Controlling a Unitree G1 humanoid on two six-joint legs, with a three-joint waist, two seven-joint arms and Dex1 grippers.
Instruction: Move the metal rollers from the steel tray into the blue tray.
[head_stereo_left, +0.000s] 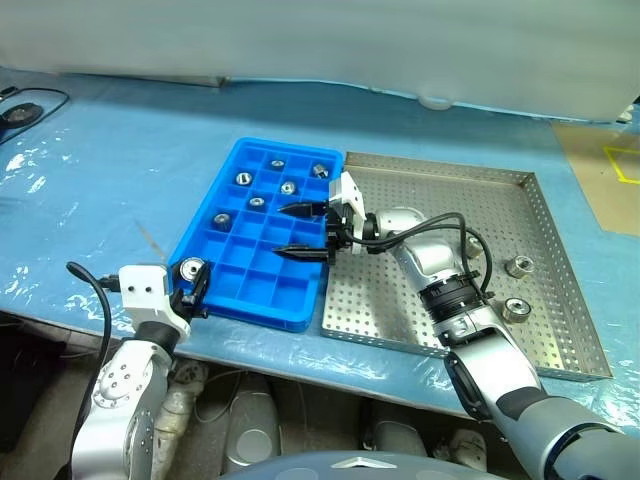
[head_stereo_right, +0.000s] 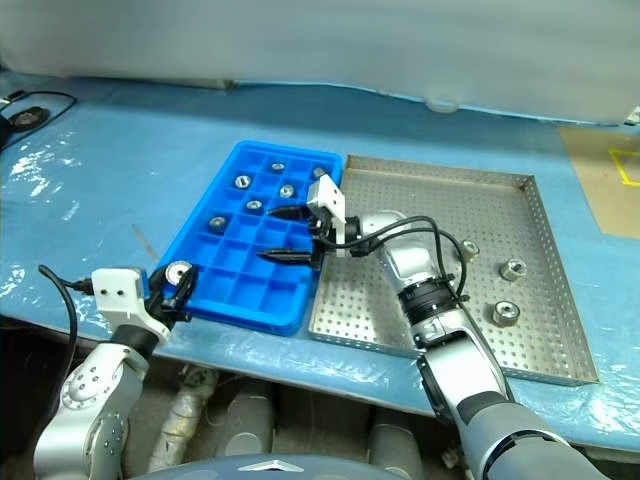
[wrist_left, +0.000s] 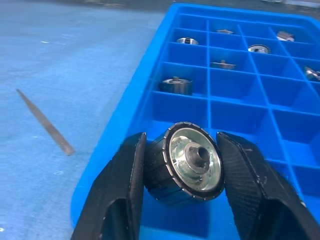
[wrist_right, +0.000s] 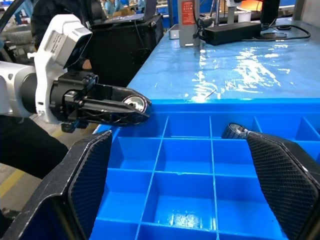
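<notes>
My left hand (head_stereo_left: 192, 281) grips one metal roller (wrist_left: 191, 162) between its fingers, at the blue tray's (head_stereo_left: 215, 203) near left corner; my right hand (head_stereo_left: 306, 231) hangs open and empty over that tray's right edge. Three metal rollers (head_stereo_left: 518, 266) remain in the steel tray's (head_stereo_left: 560, 250) right part. The held roller sits just inside the rim, so releasing here would drop it into the corner cell. The left wrist view shows the pinch closely; the head views alone show the rollers left behind
</notes>
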